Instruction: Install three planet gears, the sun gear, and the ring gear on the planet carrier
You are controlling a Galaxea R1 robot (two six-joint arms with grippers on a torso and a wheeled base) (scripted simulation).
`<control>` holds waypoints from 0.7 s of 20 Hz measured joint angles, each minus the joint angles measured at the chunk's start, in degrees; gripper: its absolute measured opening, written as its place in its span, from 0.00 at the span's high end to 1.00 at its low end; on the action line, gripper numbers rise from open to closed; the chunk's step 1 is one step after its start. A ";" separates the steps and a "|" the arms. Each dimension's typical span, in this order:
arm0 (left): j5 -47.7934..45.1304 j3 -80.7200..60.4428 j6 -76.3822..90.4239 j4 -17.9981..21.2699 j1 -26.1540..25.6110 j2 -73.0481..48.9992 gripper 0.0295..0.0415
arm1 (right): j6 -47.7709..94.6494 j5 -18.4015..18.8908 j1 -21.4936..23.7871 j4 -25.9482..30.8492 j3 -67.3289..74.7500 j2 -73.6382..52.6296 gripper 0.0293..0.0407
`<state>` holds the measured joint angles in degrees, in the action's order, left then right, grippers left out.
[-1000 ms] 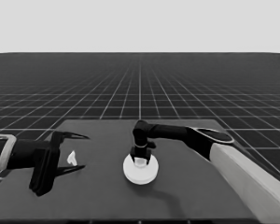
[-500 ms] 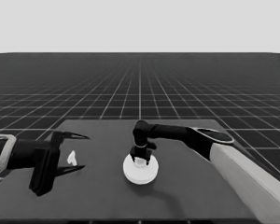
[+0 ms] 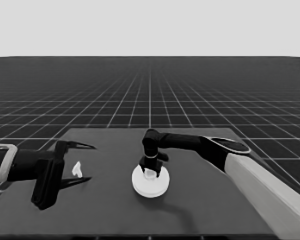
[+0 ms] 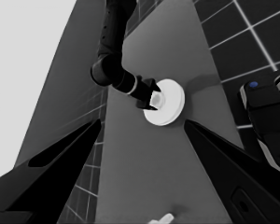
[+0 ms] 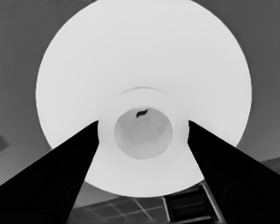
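Both arms are showing black links near the wrist and pale grey casing farther back. The right arm (image 3: 225,155) is running from a broad pale grey, boxy forearm into a slim black tube with a rounded elbow joint, ending in the right gripper (image 3: 150,169). The left gripper (image 3: 77,162) is carrying two long, pointed black fingers (image 4: 51,158) on a blocky black base.

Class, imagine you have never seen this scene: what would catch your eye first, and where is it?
First, the larger round part, a bright white disc near the middle of the dark table, with the right end effector directly over its raised centre, a finger on either side in the right wrist view. Next, the thin white piece lying between the open fingers of the left end effector, which waits at the table's left end.
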<state>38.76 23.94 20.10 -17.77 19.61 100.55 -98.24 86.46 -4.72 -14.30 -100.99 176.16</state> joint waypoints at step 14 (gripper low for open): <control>0.00 0.00 0.00 0.00 0.00 0.00 0.25 | -7.00 0.00 0.01 0.00 0.00 0.00 0.51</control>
<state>38.76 23.94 20.10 -17.77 19.61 100.55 -105.24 86.46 -4.72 -14.29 -100.98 176.16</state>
